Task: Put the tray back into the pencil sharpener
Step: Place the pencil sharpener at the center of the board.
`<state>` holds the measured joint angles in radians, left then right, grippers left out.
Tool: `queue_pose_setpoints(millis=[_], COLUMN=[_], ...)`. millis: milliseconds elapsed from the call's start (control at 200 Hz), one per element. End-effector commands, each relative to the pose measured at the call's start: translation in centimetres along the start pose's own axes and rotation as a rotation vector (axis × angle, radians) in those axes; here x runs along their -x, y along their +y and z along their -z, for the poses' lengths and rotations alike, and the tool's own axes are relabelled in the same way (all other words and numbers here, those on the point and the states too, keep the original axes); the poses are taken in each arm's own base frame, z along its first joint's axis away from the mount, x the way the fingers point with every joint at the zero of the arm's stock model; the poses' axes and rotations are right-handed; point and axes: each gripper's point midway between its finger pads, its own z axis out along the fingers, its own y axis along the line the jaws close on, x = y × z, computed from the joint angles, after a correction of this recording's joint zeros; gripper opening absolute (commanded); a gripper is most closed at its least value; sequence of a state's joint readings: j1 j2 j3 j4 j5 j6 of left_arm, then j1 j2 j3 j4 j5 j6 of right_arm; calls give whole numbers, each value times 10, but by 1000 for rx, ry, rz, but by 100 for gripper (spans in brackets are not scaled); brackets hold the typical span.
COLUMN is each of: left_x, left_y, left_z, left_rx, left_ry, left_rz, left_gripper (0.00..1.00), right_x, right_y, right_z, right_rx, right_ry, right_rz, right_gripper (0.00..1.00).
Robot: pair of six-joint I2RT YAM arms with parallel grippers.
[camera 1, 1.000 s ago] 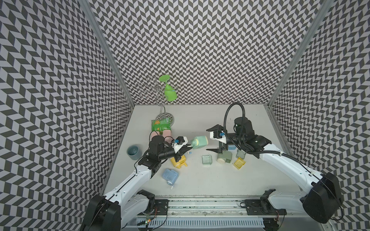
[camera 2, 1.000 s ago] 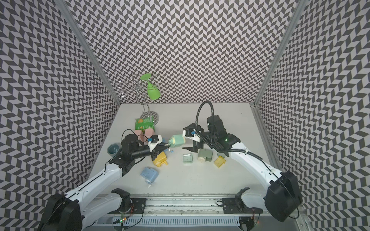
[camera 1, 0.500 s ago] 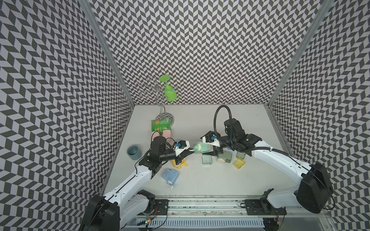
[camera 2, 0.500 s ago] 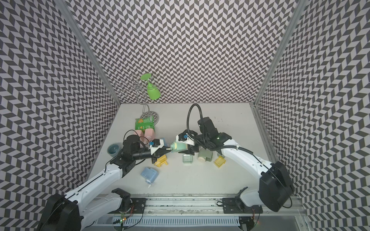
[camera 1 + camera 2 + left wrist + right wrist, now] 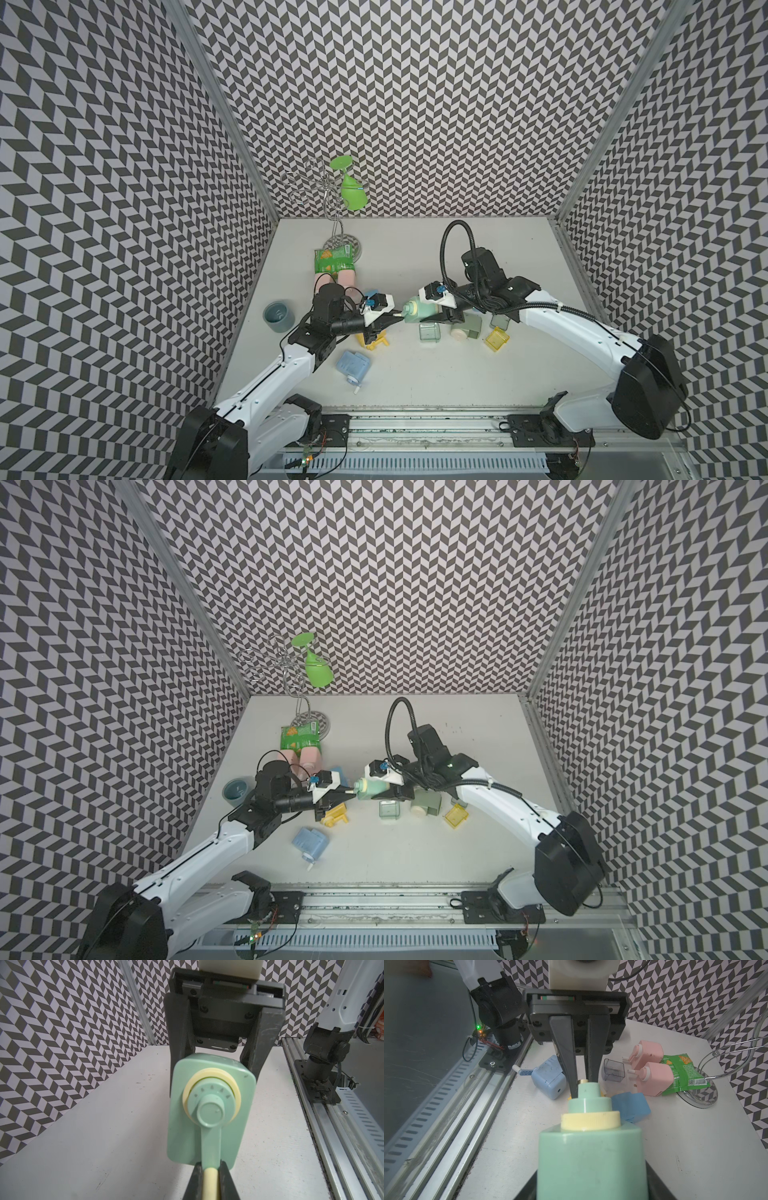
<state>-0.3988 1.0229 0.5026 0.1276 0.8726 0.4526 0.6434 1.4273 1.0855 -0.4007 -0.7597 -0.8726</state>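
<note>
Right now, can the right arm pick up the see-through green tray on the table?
Probably not yet. The green tray lies uncovered close by the right pincer, but that pincer straddles the mint-green pencil sharpener, which the left pincer holds by its crank handle.

**Colours across the white tabletop (image 5: 415, 374)**

Black-and-white chevrons cover the walls (image 5: 415, 104). The pencil sharpener (image 5: 419, 311) is mint green with a cream collar (image 5: 207, 1073). A second sharpener (image 5: 352, 365) is pale blue, and the twin sharpeners (image 5: 654, 1076) are pink. The yellow tray (image 5: 497, 340) and the teal tray (image 5: 429, 332) are translucent. The snack packet (image 5: 333, 258) is bright green.
</note>
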Motion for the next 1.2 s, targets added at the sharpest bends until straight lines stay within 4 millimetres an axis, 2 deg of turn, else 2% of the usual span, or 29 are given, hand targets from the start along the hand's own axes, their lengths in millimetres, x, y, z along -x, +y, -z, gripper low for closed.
queue_pose_setpoints(millis=[0,45,70,90,245,366,411,461,496,541,586,631,796,886,1052,1197], left_x=[11,11,13,13,29,48,52,54,53,52,45,48,28,31,27,29], left_y=[5,8,11,12,14,22,41,70,81,85,89,87,88,89,91,89], left_z=[0,1,2,3,19,46,64,100,122,141,152,166,170,170,169,171], left_rx=[15,35,51,64,141,304,481,755,896,1001,1070,1126,1166,1165,1163,1164], left_ry=[-17,-10,-8,-6,-7,-27,-42,-79,-100,-116,-115,-152,-186,-209,-206,-232], left_rz=[-12,-7,-5,-5,-42,-54,-32,43,82,98,126,144,229,233,254,250], left_gripper=[52,74,96,100,100,100,100,100,100,100,100,100,100,100,100,100], right_x=[25,27,27,28,36,30,27,26,25,23,21,19,5,-2,-18,-34], right_y=[-9,-11,-13,-15,-30,-35,-35,-33,-28,-23,-15,-6,31,48,61,60], right_z=[7,9,10,11,25,35,35,33,30,23,14,3,-30,-46,-67,-82], right_rx=[-27,-45,-58,-69,-187,-275,-299,-313,-304,-286,-256,-215,-81,-19,50,74], right_ry=[-57,-55,-52,-51,-40,7,18,30,41,63,86,111,219,239,316,408], right_rz=[43,31,22,16,-89,-165,-176,-179,-177,-176,-182,-186,-184,-188,-199,-201], right_gripper=[17,14,13,12,11,11,11,11,11,11,11,11,11,11,12,13])
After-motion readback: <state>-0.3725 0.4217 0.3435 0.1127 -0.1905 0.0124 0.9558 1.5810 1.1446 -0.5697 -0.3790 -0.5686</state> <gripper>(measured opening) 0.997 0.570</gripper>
